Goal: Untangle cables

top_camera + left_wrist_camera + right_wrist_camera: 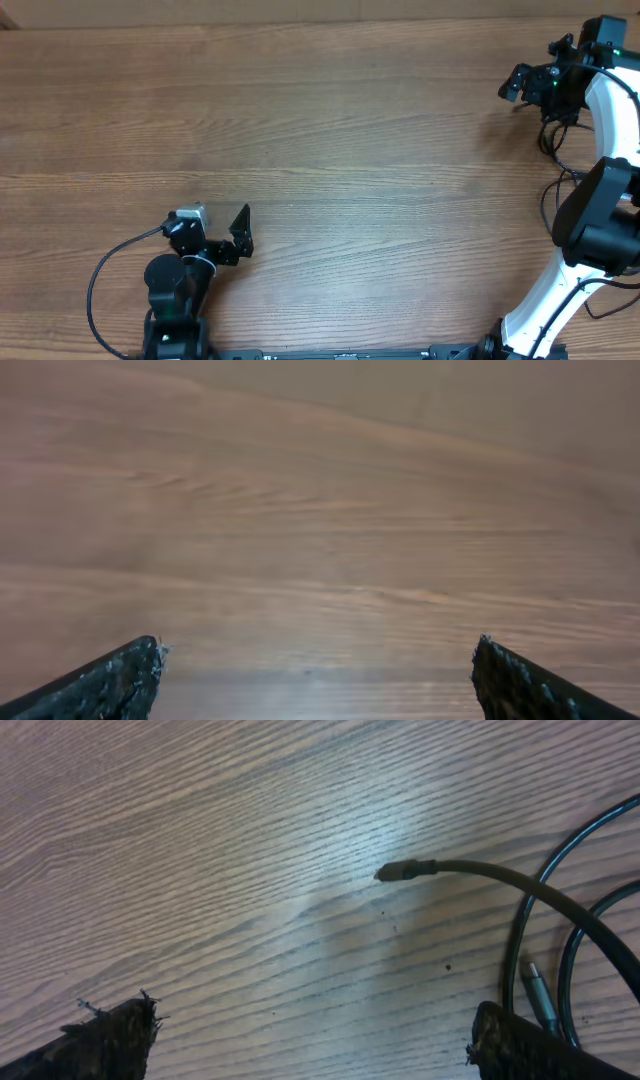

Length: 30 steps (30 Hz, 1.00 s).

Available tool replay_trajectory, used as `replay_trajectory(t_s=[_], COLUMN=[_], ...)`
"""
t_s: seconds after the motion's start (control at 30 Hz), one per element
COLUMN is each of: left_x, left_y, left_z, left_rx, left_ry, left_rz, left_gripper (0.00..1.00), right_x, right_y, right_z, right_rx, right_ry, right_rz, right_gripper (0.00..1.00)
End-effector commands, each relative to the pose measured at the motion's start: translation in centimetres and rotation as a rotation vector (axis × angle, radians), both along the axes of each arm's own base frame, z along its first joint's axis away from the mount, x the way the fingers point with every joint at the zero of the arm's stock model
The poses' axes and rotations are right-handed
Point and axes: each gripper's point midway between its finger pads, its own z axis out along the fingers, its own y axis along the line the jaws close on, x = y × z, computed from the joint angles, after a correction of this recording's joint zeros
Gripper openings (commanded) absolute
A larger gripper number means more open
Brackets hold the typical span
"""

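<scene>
Left claw [320,685] stands wide near the front edge of the desk [300,120]. Right claw [315,1038], also wide, hangs just beside the cables [520,892] at the far right corner.

free: bare table [330,110] centre | blocked: cables [470,870] beside right claw [315,1010]

A brown wood-grain table [330,130] (grain running lengthwise) fills the view; a paler strip [300,10] borders the table's far edge.

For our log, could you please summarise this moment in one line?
left claw open | right claw open near cables | nothing held
</scene>
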Motion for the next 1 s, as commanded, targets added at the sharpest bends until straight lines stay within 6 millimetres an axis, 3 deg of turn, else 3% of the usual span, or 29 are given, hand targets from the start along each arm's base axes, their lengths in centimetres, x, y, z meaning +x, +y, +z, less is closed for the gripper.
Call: replay_trajectory(t_s=[0.0, 0.13, 0.33, 0.53, 0.97], left_x=[-0.9, -2.2, -2.2, -2.6, -2.6], left_y=[2.3, 3.1, 3.3, 3.4, 2.7], left_z=[-0.7, -1.7, 2.2, 4.7, 4.7], left_rx=[0.031, 0.049, 0.162, 0.276, 0.291], left_ry=[0.035, 0.077, -0.108, -0.228, -0.233], left_rz=[0.138, 0.179, 0.167, 0.161, 0.133], left_gripper=[1.00, 0.99, 1.00, 1.00, 1.00], right_x=[0.0, 0.0, 0.0, 0.0, 0.0], right_y=[-0.3, -0.3, -0.3, -0.3, -0.3], right_z=[0.0, 0.0, 0.0, 0.0, 0.0], right_rx=[-0.007, -0.007, -0.007, -0.007, -0.007], right_ry=[-0.004, -0.004, -0.004, -0.004, -0.004], right_rz=[0.002, 0.002, 0.002, 0.002, 0.002], right_gripper=[1.00, 1.00, 1.00, 1.00, 1.00])
